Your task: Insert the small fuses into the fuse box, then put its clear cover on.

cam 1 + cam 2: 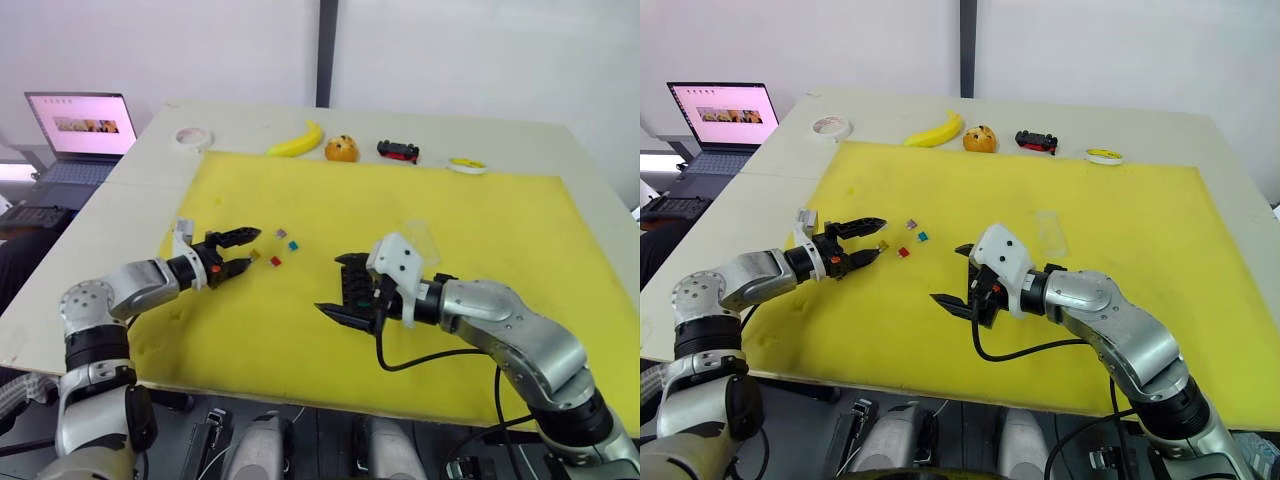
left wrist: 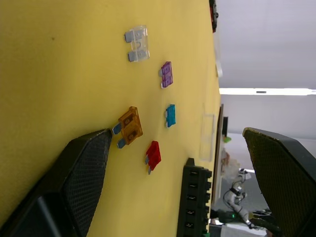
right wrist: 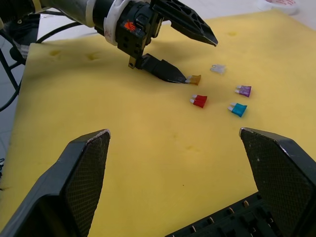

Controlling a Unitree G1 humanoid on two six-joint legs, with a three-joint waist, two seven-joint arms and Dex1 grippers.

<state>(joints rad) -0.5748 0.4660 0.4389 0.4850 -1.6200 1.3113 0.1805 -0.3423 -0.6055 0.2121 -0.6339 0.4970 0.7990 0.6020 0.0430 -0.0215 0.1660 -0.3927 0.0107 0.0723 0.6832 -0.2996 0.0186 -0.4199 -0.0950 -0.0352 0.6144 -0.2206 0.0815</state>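
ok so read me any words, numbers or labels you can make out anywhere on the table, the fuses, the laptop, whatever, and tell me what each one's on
No text can be read.
Laptop: the screen shows a pink page with a picture strip; its lettering is too small to read.
Fuses: the orange-brown fuse, red fuse, teal fuse, purple fuse and clear-grey fuse show no legible ratings.
Fuse box: no markings visible.
Yellow tape roll: too small to tell.

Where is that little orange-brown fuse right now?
The orange-brown fuse lies on the yellow mat on the robot's left, right at the tip of the left gripper's open jaws, with the red fuse just beside it.
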